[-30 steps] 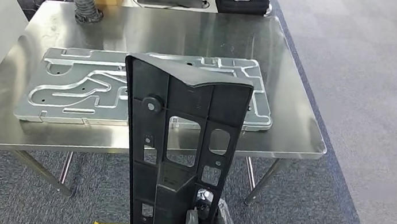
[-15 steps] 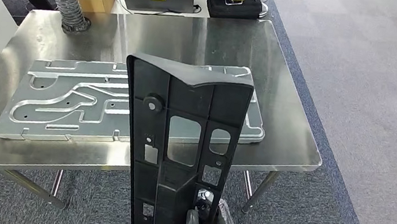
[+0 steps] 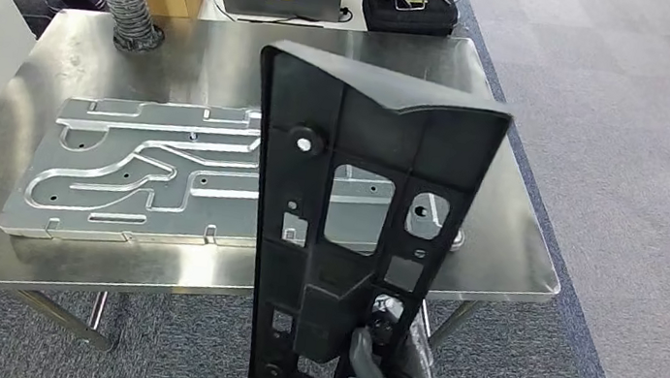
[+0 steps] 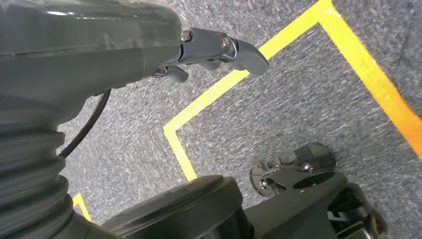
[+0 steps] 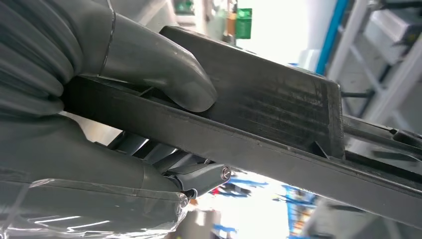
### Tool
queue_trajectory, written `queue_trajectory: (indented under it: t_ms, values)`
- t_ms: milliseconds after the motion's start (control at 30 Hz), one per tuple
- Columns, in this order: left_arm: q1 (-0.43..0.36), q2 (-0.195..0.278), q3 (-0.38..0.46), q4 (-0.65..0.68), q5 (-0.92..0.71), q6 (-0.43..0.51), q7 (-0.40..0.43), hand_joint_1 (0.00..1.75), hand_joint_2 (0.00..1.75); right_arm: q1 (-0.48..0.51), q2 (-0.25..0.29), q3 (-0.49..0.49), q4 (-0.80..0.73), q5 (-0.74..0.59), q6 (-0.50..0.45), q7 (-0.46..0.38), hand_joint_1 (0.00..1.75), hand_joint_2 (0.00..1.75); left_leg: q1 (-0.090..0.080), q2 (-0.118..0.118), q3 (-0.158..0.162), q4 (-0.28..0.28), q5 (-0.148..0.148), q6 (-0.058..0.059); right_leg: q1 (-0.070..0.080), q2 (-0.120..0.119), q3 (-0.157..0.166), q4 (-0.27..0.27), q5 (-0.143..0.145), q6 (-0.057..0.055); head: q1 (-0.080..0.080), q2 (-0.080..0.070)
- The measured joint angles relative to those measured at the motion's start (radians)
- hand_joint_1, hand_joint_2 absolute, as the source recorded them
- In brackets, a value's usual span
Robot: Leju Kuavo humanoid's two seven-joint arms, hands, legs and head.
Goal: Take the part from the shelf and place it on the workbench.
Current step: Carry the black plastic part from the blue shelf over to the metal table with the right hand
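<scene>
The right hand (image 3: pixel 383 366) is clamped on the lower end of the black part (image 3: pixel 356 221), holding it upright in front of the steel surface (image 3: pixel 348 59). Retrieval from the shelf appears complete. Remaining: lower the part onto the surface and release. The left hand (image 4: pixel 219 50) hangs over the floor, holding nothing, fingers apart.

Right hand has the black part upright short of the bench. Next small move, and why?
Probably carry it forward over the bare steel near edge of the workbench. The right hand grips the black plastic panel low, upright, in front of the table; the grooved aluminium plate fills the middle.
</scene>
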Motion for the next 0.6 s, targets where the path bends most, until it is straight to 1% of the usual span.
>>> queue_trajectory:
  t_ms: [33,67,133,167,200,233,267,300,333,367,400,433,467,500,533,600]
  values:
    - [0.000,-0.001,0.000,0.000,-0.001,0.000,0.000,0.00,1.75,-0.013,-0.008,-0.016,-0.010,-0.002,-0.008,0.002,1.75,1.75,-0.001,0.000,-0.001,0.000,-0.002,-0.004,0.003,0.000,0.006,-0.018,0.002,-0.004,0.000,0.000]
    - [-0.001,-0.002,-0.001,0.000,-0.002,0.001,0.000,0.00,1.75,-0.026,-0.016,-0.033,-0.019,0.000,-0.019,0.005,1.75,1.75,-0.002,0.000,-0.001,0.000,-0.003,-0.009,0.004,0.001,0.006,-0.021,0.000,-0.007,0.000,0.000]
    - [-0.002,-0.004,-0.002,0.000,-0.004,0.000,-0.001,0.00,1.75,-0.054,-0.034,-0.074,-0.036,0.012,-0.052,0.015,1.75,1.75,-0.003,0.001,-0.003,0.003,-0.009,-0.019,-0.001,0.002,0.008,-0.029,0.003,-0.015,0.000,0.000]
    - [-0.003,-0.004,-0.002,0.000,-0.005,0.000,-0.001,0.00,1.75,-0.070,-0.045,-0.096,-0.043,0.021,-0.069,0.022,1.75,1.75,-0.003,0.001,-0.010,0.023,-0.023,-0.023,-0.005,0.001,0.012,-0.034,0.005,-0.020,0.000,0.000]
    - [-0.004,-0.005,-0.003,0.000,-0.005,-0.001,-0.001,0.00,1.75,-0.087,-0.057,-0.120,-0.047,0.031,-0.086,0.030,1.75,1.75,-0.002,0.001,-0.028,0.064,-0.047,-0.028,-0.008,0.000,0.015,-0.038,0.006,-0.024,0.000,0.000]
    - [-0.005,-0.004,-0.003,0.000,-0.004,-0.002,-0.002,0.00,1.75,-0.104,-0.071,-0.145,-0.049,0.045,-0.101,0.040,1.75,1.75,-0.001,0.001,-0.056,0.124,-0.078,-0.032,-0.009,-0.002,0.017,-0.039,0.006,-0.026,0.000,0.000]
    - [-0.007,-0.004,-0.003,0.000,-0.004,-0.004,-0.004,0.00,1.75,-0.123,-0.088,-0.174,-0.048,0.059,-0.113,0.052,1.75,1.75,0.000,0.001,-0.091,0.196,-0.109,-0.036,-0.009,-0.004,0.018,-0.039,0.005,-0.028,0.000,0.000]
    - [-0.009,-0.004,-0.003,0.000,-0.003,-0.006,-0.004,0.00,1.75,-0.144,-0.109,-0.206,-0.043,0.076,-0.121,0.064,1.75,1.75,0.001,0.001,-0.122,0.258,-0.129,-0.038,-0.009,-0.005,0.018,-0.039,0.004,-0.028,0.000,0.000]
    - [-0.012,-0.004,-0.003,0.000,-0.002,-0.007,-0.005,0.00,1.75,-0.168,-0.133,-0.240,-0.033,0.095,-0.127,0.077,1.75,1.75,0.002,0.002,-0.139,0.290,-0.130,-0.039,-0.009,-0.006,0.019,-0.039,0.004,-0.027,0.000,0.000]
    - [-0.014,-0.004,-0.003,0.000,-0.002,-0.008,-0.005,0.00,1.75,-0.195,-0.158,-0.276,-0.018,0.116,-0.133,0.086,1.75,1.75,0.003,0.002,-0.138,0.284,-0.111,-0.039,-0.009,-0.006,0.021,-0.038,0.003,-0.026,0.000,0.000]
    - [-0.014,-0.004,-0.003,0.000,-0.002,-0.008,-0.004,0.00,1.75,-0.224,-0.183,-0.311,0.002,0.141,-0.142,0.093,1.75,1.75,0.005,0.002,-0.118,0.237,-0.074,-0.038,-0.010,-0.005,0.024,-0.038,0.001,-0.023,0.000,0.000]
    - [-0.011,-0.003,-0.003,0.000,-0.002,-0.008,-0.003,0.00,1.75,-0.254,-0.209,-0.345,0.026,0.175,-0.155,0.096,1.75,1.75,0.006,0.002,-0.088,0.166,-0.033,-0.035,-0.010,-0.004,0.027,-0.037,-0.001,-0.019,0.000,0.000]
    - [-0.009,-0.003,-0.003,0.000,-0.002,-0.008,-0.004,0.00,1.75,-0.285,-0.236,-0.377,0.054,0.215,-0.171,0.095,1.75,1.75,0.005,0.002,-0.060,0.100,-0.004,-0.032,-0.009,-0.003,0.028,-0.034,-0.004,-0.014,0.000,0.000]
    - [-0.006,-0.003,-0.003,0.000,-0.002,-0.008,-0.005,0.00,1.75,-0.316,-0.267,-0.406,0.087,0.262,-0.188,0.093,1.75,1.75,0.005,0.002,-0.039,0.050,0.013,-0.026,-0.007,-0.002,0.027,-0.031,-0.005,-0.007,0.000,0.000]
    - [-0.003,-0.002,-0.003,0.000,-0.002,-0.008,-0.009,0.00,1.75,-0.349,-0.300,-0.431,0.125,0.311,-0.205,0.090,1.75,1.75,0.003,0.001,-0.030,0.024,0.017,-0.020,-0.006,-0.003,0.023,-0.029,-0.005,0.000,0.000,0.000]
    - [0.000,-0.002,-0.003,0.000,-0.002,-0.008,-0.018,0.00,1.75,-0.416,-0.369,-0.465,0.212,0.402,-0.234,0.079,1.75,1.75,-0.001,-0.003,-0.031,0.015,0.014,-0.003,-0.007,-0.005,0.017,-0.029,-0.002,0.015,0.000,0.000]
